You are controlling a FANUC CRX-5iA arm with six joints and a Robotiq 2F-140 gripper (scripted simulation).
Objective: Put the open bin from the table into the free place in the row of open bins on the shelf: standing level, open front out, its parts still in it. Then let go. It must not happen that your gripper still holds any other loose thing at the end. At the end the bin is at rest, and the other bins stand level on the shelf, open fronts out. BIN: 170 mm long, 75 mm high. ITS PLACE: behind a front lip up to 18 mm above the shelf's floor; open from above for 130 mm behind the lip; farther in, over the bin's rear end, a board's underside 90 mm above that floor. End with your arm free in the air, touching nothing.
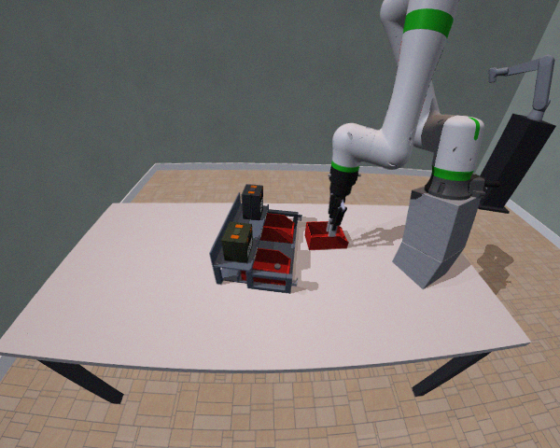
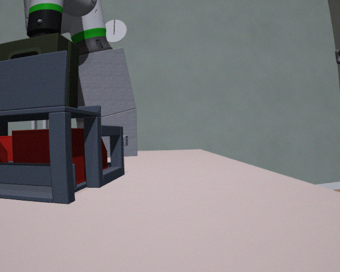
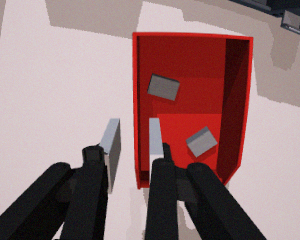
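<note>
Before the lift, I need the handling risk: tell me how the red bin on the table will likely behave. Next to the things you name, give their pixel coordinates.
The red bin [image 1: 327,242] [image 3: 190,95] looks stiff, its thin walls standing straight. The two gray blocks lie loose inside, so they would probably slide if it tips.

Apart from the gripper [image 1: 333,233] [image 2: 39,124] [image 3: 135,120], we see an olive case [image 1: 236,244] [image 2: 26,48] and a dark grey case [image 1: 252,203], both with orange marks on top. Well away from it, we find a grey jointed arm [image 1: 542,87] on a black pedestal [image 1: 516,149]. Higher than its fingertips, we spot a round white clock [image 2: 119,32] on the greenish wall [image 1: 174,81] [image 2: 222,88]; below it lies the tan tiled floor [image 1: 198,410].
</note>
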